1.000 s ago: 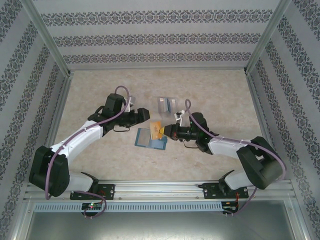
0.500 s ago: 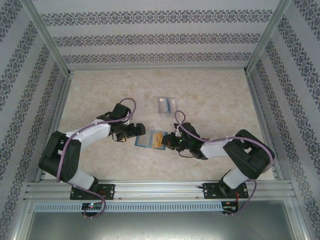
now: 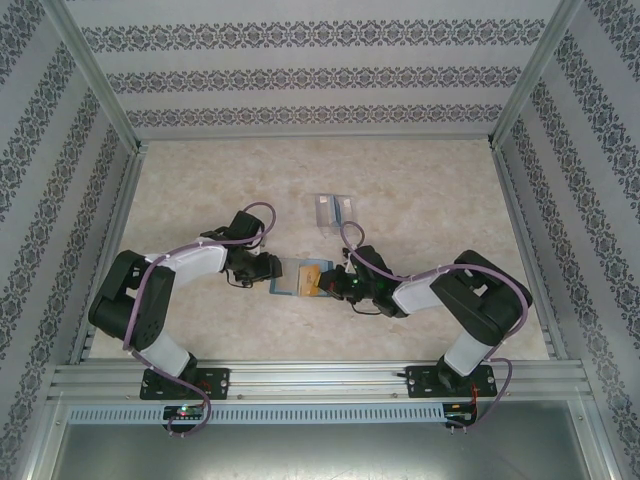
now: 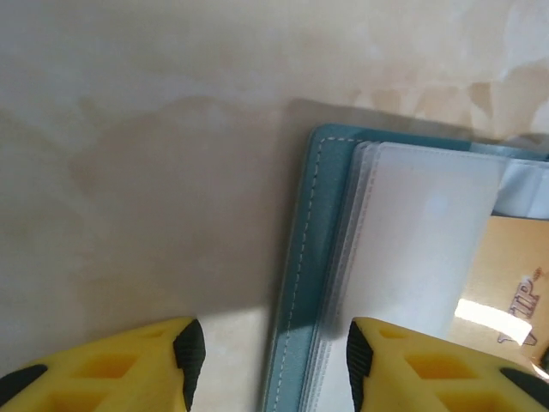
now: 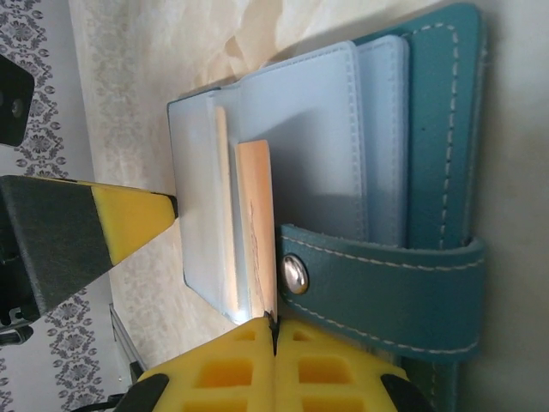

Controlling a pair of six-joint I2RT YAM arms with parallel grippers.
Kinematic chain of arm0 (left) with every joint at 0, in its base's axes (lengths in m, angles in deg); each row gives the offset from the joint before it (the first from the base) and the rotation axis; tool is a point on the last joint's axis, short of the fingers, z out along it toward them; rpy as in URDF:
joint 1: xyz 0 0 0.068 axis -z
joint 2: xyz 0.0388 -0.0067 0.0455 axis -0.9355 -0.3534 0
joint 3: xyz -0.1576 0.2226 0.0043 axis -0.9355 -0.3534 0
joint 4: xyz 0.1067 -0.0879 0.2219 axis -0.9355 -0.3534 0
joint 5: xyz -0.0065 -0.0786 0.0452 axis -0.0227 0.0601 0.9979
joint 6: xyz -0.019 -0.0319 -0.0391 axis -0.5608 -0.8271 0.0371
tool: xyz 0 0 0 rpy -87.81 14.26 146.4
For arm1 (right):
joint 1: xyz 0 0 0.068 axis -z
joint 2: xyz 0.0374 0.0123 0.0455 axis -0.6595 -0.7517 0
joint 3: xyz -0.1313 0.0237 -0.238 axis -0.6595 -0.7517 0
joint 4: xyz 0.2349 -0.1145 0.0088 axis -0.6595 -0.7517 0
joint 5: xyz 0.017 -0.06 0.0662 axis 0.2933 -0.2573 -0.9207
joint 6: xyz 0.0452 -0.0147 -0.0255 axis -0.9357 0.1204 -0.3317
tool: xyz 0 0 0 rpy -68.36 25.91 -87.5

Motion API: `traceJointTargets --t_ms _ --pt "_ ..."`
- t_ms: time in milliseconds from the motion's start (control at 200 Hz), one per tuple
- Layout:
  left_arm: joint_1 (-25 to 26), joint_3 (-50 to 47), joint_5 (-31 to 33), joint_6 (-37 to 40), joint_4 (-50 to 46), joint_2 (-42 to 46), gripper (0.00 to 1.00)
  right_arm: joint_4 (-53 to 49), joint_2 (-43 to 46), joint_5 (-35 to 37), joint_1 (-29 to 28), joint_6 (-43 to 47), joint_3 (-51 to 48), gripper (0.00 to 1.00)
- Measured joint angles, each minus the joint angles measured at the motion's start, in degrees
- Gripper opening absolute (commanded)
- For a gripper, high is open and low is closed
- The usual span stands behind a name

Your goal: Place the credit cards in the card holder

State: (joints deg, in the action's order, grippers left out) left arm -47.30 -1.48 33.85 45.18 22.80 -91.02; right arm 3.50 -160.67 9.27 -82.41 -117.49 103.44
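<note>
Yellow-tipped and pressed together at the bottom of its wrist view, the right gripper [image 5: 274,336] pinches one edge of the orange-tan card [image 5: 256,223]. The card sits partly in a pocket of the open teal wallet [image 5: 429,129] at the middle of the table [image 3: 200,180], well apart from the clear card holder [image 3: 332,210] at upper centre. The left gripper [image 4: 270,360] stands spread astride the wallet's left edge without clamping it, so I reckon a pull could drag the wallet along or let the thin card slip. The blue card I cannot make out.
</note>
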Motion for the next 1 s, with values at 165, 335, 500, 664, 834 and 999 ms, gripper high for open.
traceJointTargets --t_ms 165,335,500,664,834,999 --pt "0.0 -0.2 0.7 -0.3 0.0 0.0 0.39 1.0 -1.6 0.0 -0.2 -0.1 1.2 0.00" --pt "0.0 -0.2 1.3 -0.3 -0.2 -0.1 0.34 1.1 -3.3 0.0 -0.4 0.1 2.9 0.00" --pt "0.0 -0.2 1.3 -0.3 -0.3 -0.1 0.32 1.4 -5.2 -0.1 -0.4 0.1 4.5 0.00" --pt "0.0 -0.2 1.3 -0.3 -0.3 -0.2 0.32 1.4 -6.2 0.0 -0.4 0.4 5.5 0.00" --pt "0.0 -0.2 1.5 -0.3 -0.3 -0.2 0.31 1.9 -6.5 0.0 -0.4 0.4 5.7 0.00" --pt "0.0 -0.2 1.6 -0.3 -0.3 -0.2 0.31 2.2 -6.5 0.0 -0.3 0.5 5.7 0.00"
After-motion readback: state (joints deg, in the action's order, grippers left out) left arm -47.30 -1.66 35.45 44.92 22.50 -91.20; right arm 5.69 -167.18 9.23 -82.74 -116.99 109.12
